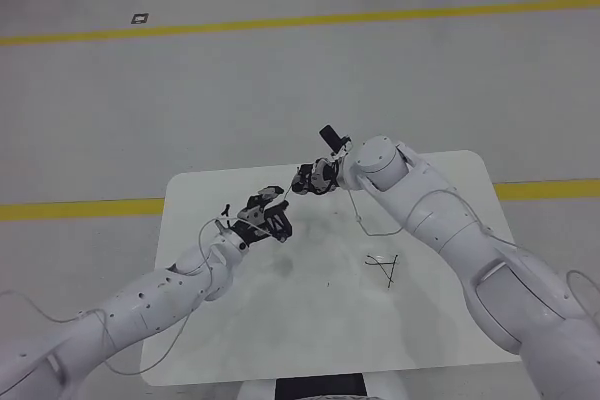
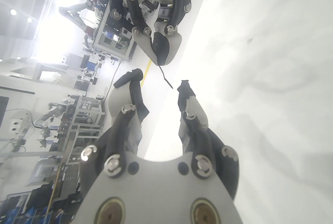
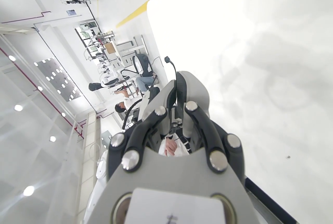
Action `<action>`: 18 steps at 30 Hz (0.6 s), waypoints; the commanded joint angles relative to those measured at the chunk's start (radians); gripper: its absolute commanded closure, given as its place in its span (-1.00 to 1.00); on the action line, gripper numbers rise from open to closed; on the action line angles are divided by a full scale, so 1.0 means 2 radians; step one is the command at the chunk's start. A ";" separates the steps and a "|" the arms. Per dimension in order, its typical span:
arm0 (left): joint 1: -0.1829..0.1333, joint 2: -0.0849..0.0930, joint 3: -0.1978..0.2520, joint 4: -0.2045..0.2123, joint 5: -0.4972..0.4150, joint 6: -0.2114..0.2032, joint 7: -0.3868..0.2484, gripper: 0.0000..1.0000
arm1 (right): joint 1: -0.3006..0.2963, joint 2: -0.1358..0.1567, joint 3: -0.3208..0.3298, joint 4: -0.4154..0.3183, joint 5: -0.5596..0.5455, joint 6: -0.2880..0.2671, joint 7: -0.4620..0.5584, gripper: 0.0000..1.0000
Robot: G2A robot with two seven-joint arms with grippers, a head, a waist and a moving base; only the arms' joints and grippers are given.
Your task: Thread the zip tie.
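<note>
My right gripper [image 3: 179,77] is shut on a thin black zip tie [image 3: 168,59], held above the back of the white table [image 1: 310,320]. One end of the tie sticks out past the fingertips in the right wrist view. In the left wrist view the right gripper [image 2: 161,60] faces mine, and the tie's free end [image 2: 166,79] curves out of it. My left gripper [image 2: 160,82] is open, and that end hangs just between its black fingertips [image 2: 185,88] without touching them. From above, the left gripper [image 1: 268,213] and right gripper [image 1: 305,180] are close together, tip to tip.
A few spare black zip ties [image 1: 383,266] lie crossed on the table to the right of centre, under the right arm. A small dark speck [image 1: 329,283] marks the tabletop. The table's far edge runs just behind the grippers.
</note>
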 commanded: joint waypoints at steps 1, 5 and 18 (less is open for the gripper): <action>-0.003 0.000 0.002 0.001 0.000 0.000 -0.002 0.52 | 0.001 0.000 -0.002 0.000 0.002 0.000 -0.001 1.00; -0.006 0.000 0.006 0.001 0.000 0.000 -0.005 0.52 | 0.002 0.001 -0.005 -0.001 0.005 0.000 -0.001 1.00; -0.017 -0.003 0.017 0.007 0.000 0.000 -0.010 0.56 | 0.005 0.005 -0.016 -0.007 0.022 0.000 0.006 1.00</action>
